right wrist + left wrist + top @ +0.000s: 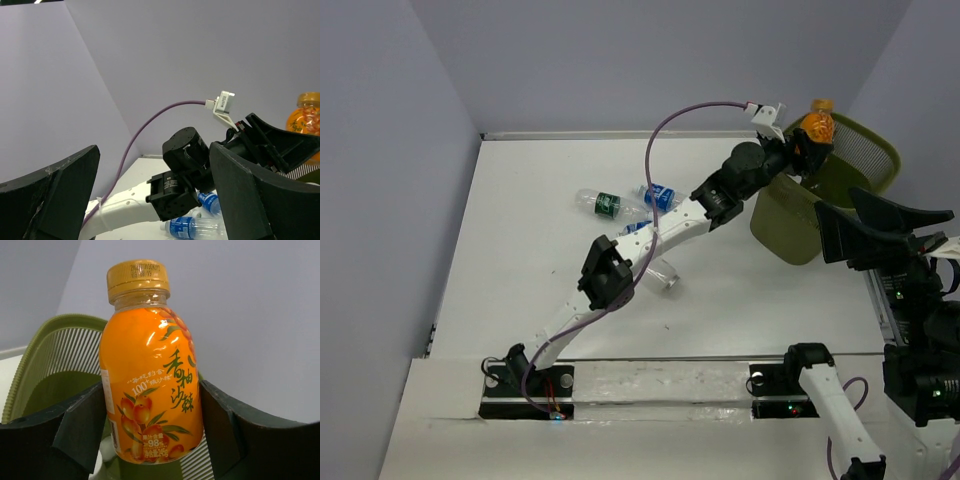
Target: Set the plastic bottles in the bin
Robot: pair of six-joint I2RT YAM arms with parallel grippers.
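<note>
Left gripper [150, 435]: releasing orange bottle [150, 375] upright, over left rim of bin [30, 360].
Release: jaws spreading.
Right gripper [155, 192]: spread, empty.

Looking down in the top external view from high above and behind the arm bases [525, 385], facing the far wall [670, 60], taking in the whole bench [520, 300] and the bin [790, 225] from afar. Riding the left wrist, staring slightly downward at very close range past the left tool [150, 425] at the orange bottle [150, 365], bin mesh behind. Riding the right wrist, looking leftward between the fingers of the right tool [154, 165], catching the left arm [175, 200] from nearby. Sharing the orange bottle across all three views; sharing the blue-labelled bottles [660, 196] between top and right wrist views.
</note>
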